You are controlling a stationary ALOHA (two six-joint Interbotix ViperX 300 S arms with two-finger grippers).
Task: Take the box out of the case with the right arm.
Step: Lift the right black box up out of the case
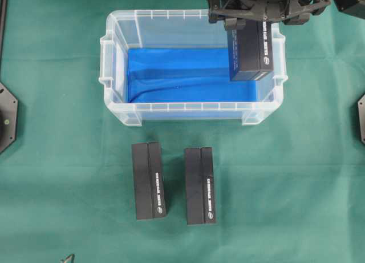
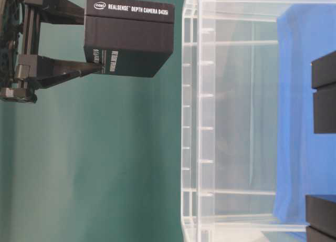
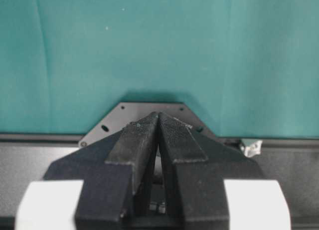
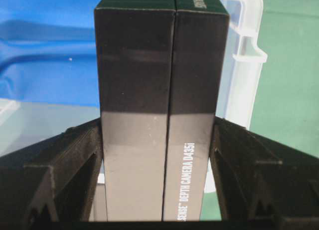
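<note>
A black box is clamped between the two fingers of the right tool, one finger pressed against each broad side, as is seen in the right wrist view. In the table-level view, which is turned on its side, the box is held clear of the case's rim, with open air between it and the clear wall. From overhead, the box is seen over the case's far right corner, partly overlapping the right rim. Its long axis runs down from the tool, and its free end points toward the table. The printed side, bearing white lettering, is turned toward the right of the overhead view. A seam between lid and base runs along the length of the box.

The blue lined bottom of the case is seen below and to the left of the held box.

Two more black boxes lie on the green table in front of the case: a left one and a right one, side by side but apart, their long axes roughly parallel to each other.

The left tool is seen from its own wrist camera with its fingers closed together, tips touching, nothing between them, above the green cloth.
</note>
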